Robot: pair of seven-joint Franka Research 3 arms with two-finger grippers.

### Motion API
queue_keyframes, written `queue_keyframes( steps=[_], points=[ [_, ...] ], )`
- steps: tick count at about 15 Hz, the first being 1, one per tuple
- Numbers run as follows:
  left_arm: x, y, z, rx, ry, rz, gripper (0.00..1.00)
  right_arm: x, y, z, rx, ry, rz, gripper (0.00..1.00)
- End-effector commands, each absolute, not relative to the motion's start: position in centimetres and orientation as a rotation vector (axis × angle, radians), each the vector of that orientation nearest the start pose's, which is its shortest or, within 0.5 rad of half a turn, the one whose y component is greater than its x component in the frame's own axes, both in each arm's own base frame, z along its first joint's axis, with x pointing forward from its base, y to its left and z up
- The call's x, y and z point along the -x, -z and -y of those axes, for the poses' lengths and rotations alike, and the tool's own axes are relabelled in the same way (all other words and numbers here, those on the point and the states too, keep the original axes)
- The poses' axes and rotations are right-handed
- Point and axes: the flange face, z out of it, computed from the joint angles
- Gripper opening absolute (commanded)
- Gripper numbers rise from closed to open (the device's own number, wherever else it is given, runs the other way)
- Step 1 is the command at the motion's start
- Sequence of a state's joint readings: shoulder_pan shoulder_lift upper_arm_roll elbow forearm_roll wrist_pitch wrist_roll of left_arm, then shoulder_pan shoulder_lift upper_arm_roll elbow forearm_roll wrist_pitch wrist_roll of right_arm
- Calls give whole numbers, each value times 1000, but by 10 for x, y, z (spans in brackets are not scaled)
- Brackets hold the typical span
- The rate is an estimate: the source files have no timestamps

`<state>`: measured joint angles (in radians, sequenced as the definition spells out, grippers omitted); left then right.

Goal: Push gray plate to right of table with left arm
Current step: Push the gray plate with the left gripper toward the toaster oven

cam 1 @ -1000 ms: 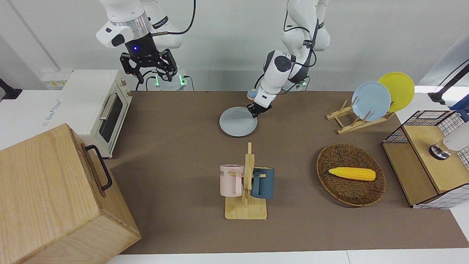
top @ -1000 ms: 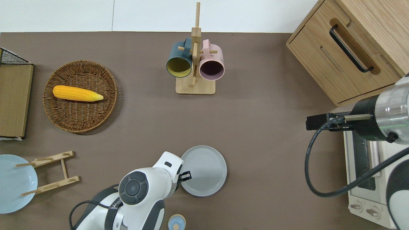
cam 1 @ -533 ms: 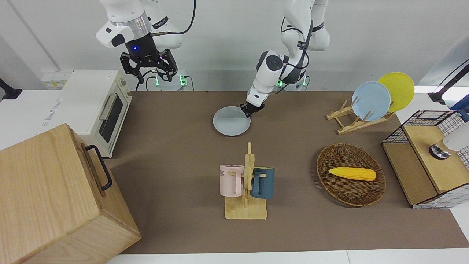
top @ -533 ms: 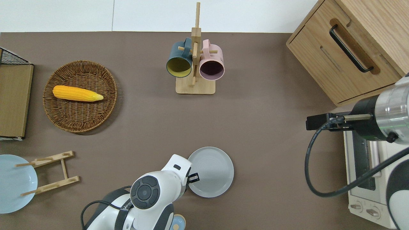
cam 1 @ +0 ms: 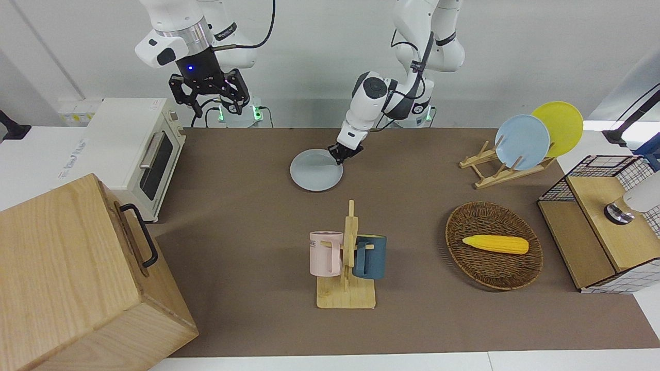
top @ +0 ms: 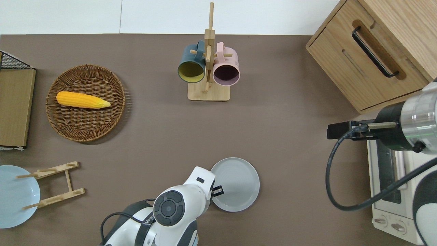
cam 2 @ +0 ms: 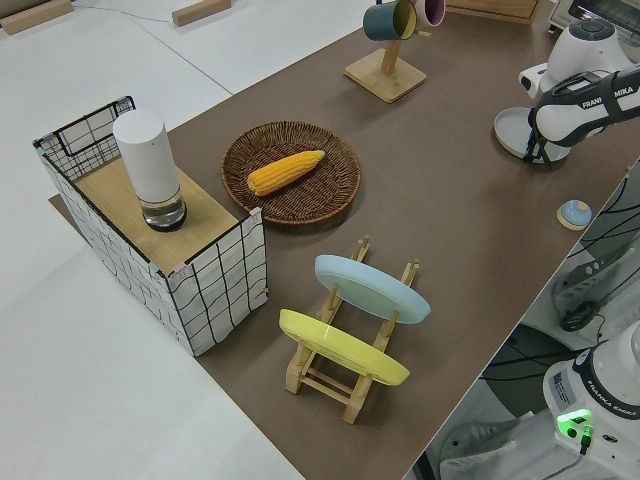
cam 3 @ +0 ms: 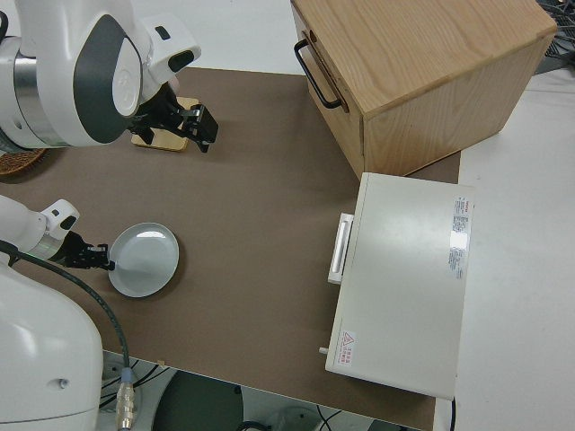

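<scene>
Pushing with the white left arm's black fingers (top: 217, 191), I am keeping them low against the rim of the small round pale gray plate (top: 235, 183), which is sitting flat on the matte brown tabletop (top: 280, 136). They are clenched. From the fingers the plate is lying toward the right arm's end, so I am judging that the shove should go straight that way. The right arm is parked.

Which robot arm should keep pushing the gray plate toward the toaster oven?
The left. Its hand is already down at the gray plate's rim, on the side away from the toaster oven. The right arm is parked.
</scene>
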<state>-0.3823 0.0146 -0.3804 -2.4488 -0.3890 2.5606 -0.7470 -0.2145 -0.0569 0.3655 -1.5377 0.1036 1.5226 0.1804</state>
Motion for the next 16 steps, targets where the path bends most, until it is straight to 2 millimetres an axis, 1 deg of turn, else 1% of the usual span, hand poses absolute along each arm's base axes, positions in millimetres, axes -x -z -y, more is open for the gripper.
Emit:
queue_keyframes(
  steps=[1, 3, 6, 7, 8, 11, 13, 15, 16],
  points=[
    [-356, -302, 363, 3355, -173, 569, 0, -525, -668, -98, 3035, 36, -38, 996],
    [-356, -304, 369, 3359, -175, 575, 0, -525, -668, -98, 3035, 36, -38, 996],
    [-348, -309, 388, 3372, -183, 565, 0, -526, -668, -97, 3035, 36, -40, 996],
    [-350, -305, 390, 3373, -186, 575, 0, -525, -668, -98, 3035, 36, -38, 996],
    [-348, -304, 396, 3389, -163, 583, 0, -526, -668, -97, 3035, 36, -40, 996],
    [-344, -303, 408, 3395, -176, 578, 0, -526, -668, -97, 3035, 36, -40, 996],
    [-346, -303, 417, 3404, -186, 583, 0, -525, -668, -98, 3035, 36, -38, 996],
    [-337, -296, 429, 3411, -176, 572, 0, -526, -668, -97, 3035, 36, -40, 996],
    [-334, -289, 433, 3412, -168, 565, 0, -526, -668, -97, 3035, 36, -40, 996]
  ],
)
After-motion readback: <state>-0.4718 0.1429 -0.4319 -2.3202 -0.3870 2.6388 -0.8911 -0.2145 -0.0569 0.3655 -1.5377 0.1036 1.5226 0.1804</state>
